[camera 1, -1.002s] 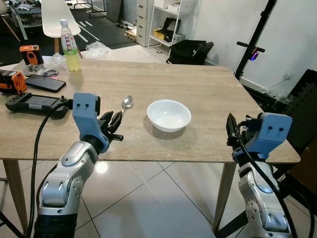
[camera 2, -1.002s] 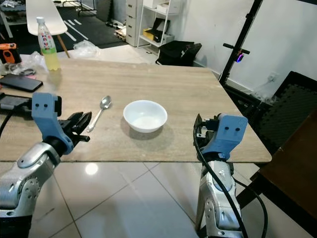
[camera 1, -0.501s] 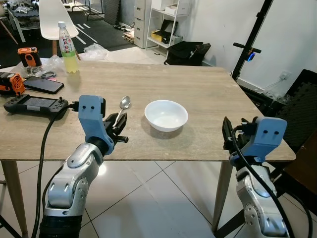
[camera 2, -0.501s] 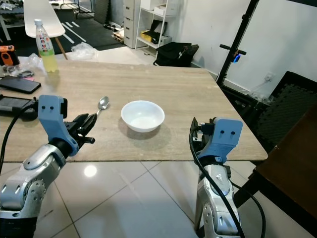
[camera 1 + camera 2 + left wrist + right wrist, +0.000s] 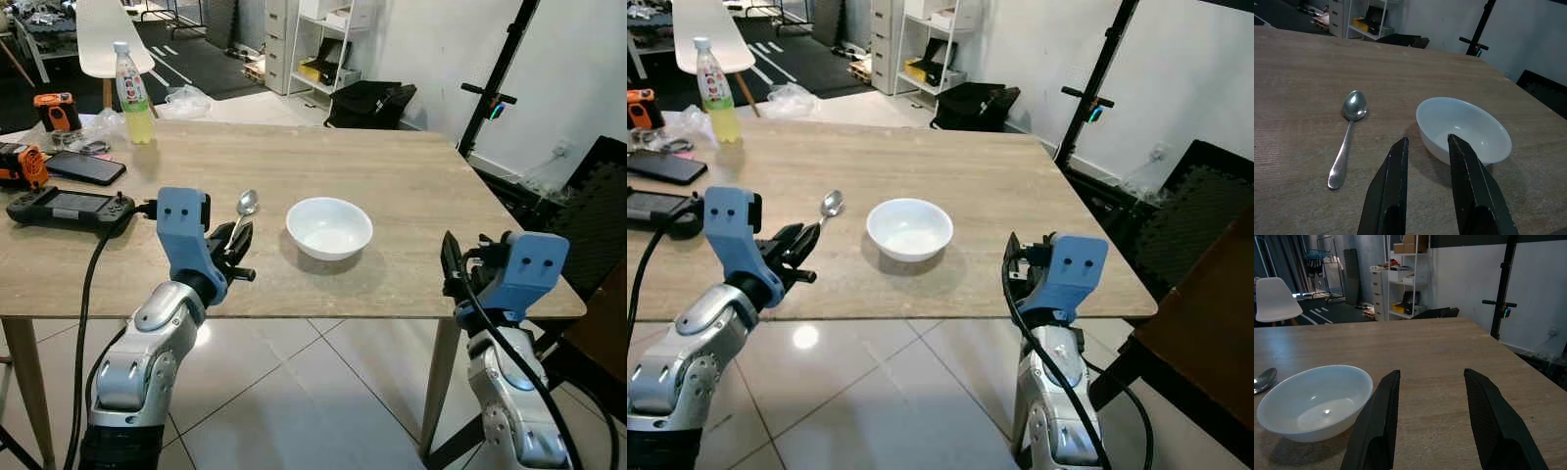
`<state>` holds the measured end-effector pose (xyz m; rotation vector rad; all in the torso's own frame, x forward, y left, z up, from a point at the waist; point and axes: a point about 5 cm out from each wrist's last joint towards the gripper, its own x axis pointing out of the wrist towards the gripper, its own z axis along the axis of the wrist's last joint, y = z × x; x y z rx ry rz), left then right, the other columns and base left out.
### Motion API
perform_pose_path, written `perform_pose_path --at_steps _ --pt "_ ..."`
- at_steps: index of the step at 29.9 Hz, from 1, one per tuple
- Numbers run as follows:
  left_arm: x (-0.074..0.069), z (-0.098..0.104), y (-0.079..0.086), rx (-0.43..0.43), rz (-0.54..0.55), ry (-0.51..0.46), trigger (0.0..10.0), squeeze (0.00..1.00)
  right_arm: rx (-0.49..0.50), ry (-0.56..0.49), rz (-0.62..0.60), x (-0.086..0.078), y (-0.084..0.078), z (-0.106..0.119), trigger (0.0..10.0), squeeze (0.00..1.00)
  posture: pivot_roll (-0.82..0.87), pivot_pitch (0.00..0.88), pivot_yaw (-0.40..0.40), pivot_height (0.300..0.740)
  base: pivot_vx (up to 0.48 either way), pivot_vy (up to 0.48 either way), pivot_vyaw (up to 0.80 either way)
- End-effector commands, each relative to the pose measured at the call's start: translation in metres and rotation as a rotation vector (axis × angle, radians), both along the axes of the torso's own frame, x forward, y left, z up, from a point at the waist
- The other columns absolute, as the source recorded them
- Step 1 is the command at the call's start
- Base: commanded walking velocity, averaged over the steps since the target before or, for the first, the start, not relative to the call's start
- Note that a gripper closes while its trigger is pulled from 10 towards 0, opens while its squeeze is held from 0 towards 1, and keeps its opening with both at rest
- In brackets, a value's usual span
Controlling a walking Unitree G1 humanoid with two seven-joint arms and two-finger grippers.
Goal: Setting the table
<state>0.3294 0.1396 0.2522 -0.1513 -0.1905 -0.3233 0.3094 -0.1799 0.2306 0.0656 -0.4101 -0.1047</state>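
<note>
A white bowl [image 5: 329,226] stands on the wooden table [image 5: 392,176], near its front edge. A metal spoon [image 5: 242,213] lies just to the bowl's left, its scoop pointing away from me. My left gripper [image 5: 238,253] hovers over the table's front edge just short of the spoon's handle, open and empty; the left wrist view shows the spoon [image 5: 1347,132] and bowl [image 5: 1464,128] beyond its fingers [image 5: 1396,186]. My right gripper [image 5: 449,262] hangs open at the table's front right edge, with the bowl [image 5: 1315,401] to its left.
At the table's far left lie a black handheld controller [image 5: 69,209], a phone [image 5: 84,167], orange tools [image 5: 22,162] and a bottle of yellow drink [image 5: 130,80]. A white chair [image 5: 113,34] stands behind the table, a black stand [image 5: 495,88] and shelves [image 5: 328,39] to the right.
The camera shifted slightly between one second and half a second ago. Since then both arms hold nearly still, and the spoon and bowl have not moved.
</note>
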Motion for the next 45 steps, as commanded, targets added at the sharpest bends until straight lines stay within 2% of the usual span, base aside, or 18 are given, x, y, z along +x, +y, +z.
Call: perform_pose_path --at_steps 1,13,45 --pt "0.0009 -0.0040 -0.0017 0.006 -0.004 0.009 10.0 0.00 0.004 0.007 -0.018 -0.0028 -0.0037 -0.0021 10.0 0.00 0.03 0.070 -0.012 0.740 0.000 0.000 0.00" --pt "0.0008 -0.0022 0.0010 0.011 -0.001 0.005 10.0 0.00 0.011 0.011 -0.022 -0.0017 -0.0036 -0.0035 10.0 0.00 0.07 0.079 -0.016 0.740 -0.042 0.000 0.00" --pt "0.0005 -0.0009 -0.0003 0.008 0.002 -0.003 10.0 0.00 0.005 0.010 -0.012 0.0013 -0.0028 -0.0016 10.0 0.00 0.07 0.076 -0.027 0.740 -0.330 0.000 0.00"
